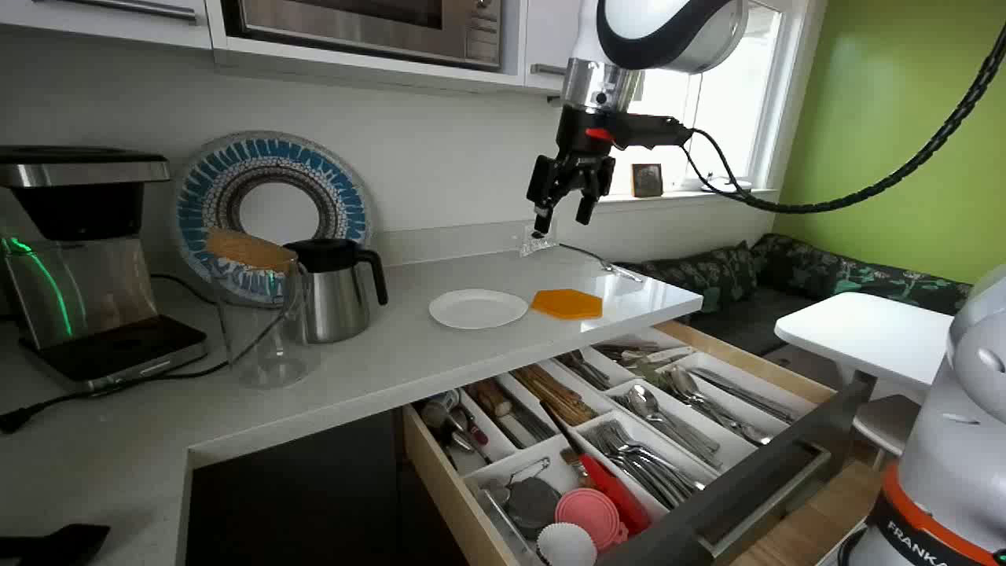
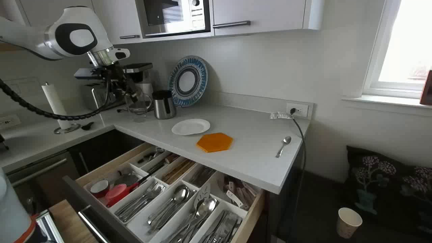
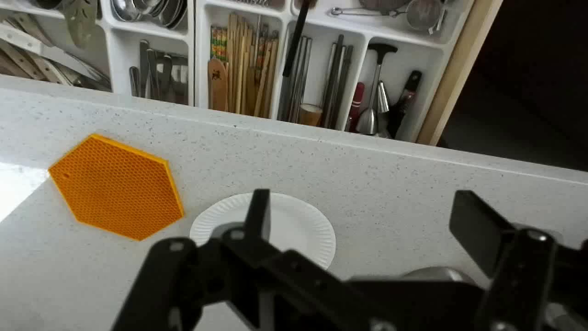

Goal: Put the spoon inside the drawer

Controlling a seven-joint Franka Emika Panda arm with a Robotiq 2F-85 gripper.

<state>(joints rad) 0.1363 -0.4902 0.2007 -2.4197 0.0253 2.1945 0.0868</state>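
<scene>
Nothing caught in the pincer (image 3: 363,211), spread wide in the wrist view and hanging above the counter (image 2: 249,135). Near, below the pincer and partly hidden by it, a white plate (image 3: 294,225). A little farther off, beyond the plate, an orange mat (image 3: 117,191). Lower than the pincer, past the counter's front edge, the pulled-out drawer (image 3: 455,78), divided into compartments. Farthest from the pincer, past plate and mat, the spoon (image 2: 284,145), lying on the counter near a cord (image 2: 304,155).

Most likely at the reaching step, with grasp, carry and release yet to do. Next, probably best to travel over the mat toward the counter's end, turn to straddle the slim handle, sink almost to the counter, then pinch gently. Thin and low, so perhaps easy to miss from too high. Afterwards, lift away from the cord, swing over the drawer and let go above the other spoons (image 2: 175,199).
</scene>
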